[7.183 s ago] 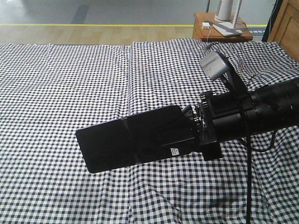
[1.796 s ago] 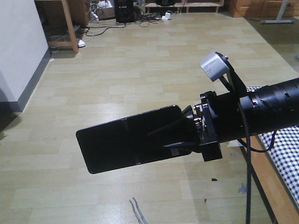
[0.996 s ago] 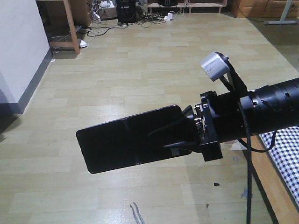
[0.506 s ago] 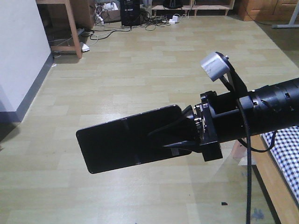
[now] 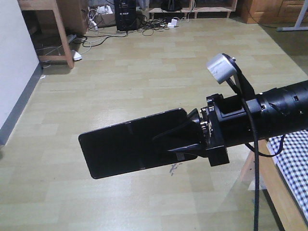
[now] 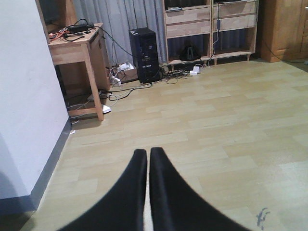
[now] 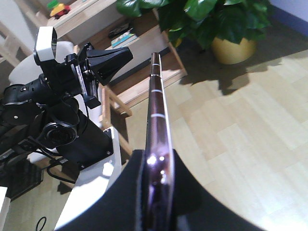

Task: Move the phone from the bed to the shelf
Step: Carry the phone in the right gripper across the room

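My right gripper [image 5: 185,143] is shut on the phone [image 5: 130,144], a slim black glossy slab that sticks out to the left, above the wooden floor. In the right wrist view the phone [image 7: 156,106] shows edge-on, its pinkish-silver rim clamped between the black fingers [image 7: 137,168]. My left gripper [image 6: 147,153] is shut on nothing, pointing low over the floor. A corner of the bed [image 5: 293,159] with check cloth shows at the lower right. Light-wood shelf units stand at the far wall [image 6: 211,26] and behind the left arm [image 7: 144,45].
A brown desk [image 6: 77,41] stands by the white wall [image 6: 24,96] on the left. Next to it are a black computer tower [image 6: 144,48] and loose cables on the floor. A potted plant [image 7: 211,19] stands beside the shelf in the right wrist view.
The floor and desk have slid left in the front view, and more of the bed's corner shows at the lower right. The phone stays in the right gripper, held the same way.
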Robot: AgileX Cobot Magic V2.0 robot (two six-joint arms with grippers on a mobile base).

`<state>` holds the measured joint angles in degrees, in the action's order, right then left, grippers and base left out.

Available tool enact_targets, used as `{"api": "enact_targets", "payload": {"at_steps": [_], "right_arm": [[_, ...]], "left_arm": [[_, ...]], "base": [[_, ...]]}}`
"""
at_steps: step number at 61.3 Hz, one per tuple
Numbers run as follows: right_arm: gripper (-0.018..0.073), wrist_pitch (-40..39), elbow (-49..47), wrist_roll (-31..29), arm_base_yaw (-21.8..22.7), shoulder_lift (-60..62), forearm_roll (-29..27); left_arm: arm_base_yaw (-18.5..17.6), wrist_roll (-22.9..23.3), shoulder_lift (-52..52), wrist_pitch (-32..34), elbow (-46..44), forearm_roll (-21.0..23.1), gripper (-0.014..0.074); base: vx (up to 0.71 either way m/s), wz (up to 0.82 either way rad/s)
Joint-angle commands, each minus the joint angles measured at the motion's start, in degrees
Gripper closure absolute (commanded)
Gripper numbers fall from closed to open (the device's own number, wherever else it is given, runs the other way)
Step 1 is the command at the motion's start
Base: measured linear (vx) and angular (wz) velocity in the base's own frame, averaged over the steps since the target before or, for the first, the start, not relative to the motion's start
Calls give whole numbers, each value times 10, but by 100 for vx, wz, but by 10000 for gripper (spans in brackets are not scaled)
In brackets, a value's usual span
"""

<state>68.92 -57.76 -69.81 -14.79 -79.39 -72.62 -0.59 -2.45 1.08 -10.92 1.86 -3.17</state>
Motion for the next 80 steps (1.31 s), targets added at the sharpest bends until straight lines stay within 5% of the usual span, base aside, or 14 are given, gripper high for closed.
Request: {"api": "enact_targets", "payload": {"at_steps": [1,80], "right_arm": [[560,50,-14,-1,-1,20,-50],[560,50,-14,-1,-1,20,-50]], "left_arm": [[-1,2,2,42,-15,3,596],[-1,2,2,42,-15,3,596]], "base": [[34,-5],[39,-3]]}}
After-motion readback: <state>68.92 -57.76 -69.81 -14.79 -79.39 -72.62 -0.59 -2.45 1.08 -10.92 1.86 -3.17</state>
